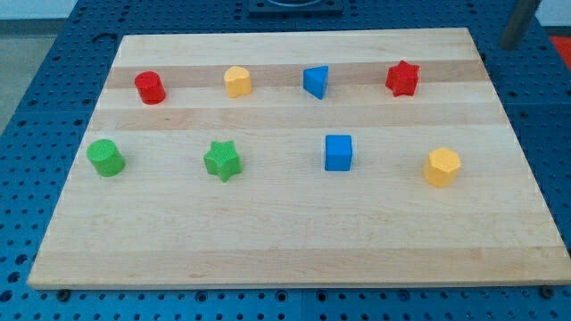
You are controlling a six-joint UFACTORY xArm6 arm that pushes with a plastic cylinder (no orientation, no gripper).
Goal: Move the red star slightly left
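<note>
The red star [402,78] lies in the upper row, toward the view's right, on the wooden board [285,241]. My rod comes in at the view's top right corner, and my tip [510,45] is just beyond the board's top right corner. It is up and to the right of the red star, well apart from it and touching no block.
The upper row also holds a red cylinder [150,87], a yellow heart [237,81] and a blue triangular block [316,81], which is the star's left neighbour. The lower row holds a green cylinder [105,158], a green star [222,160], a blue cube [338,152] and a yellow hexagonal block [442,167].
</note>
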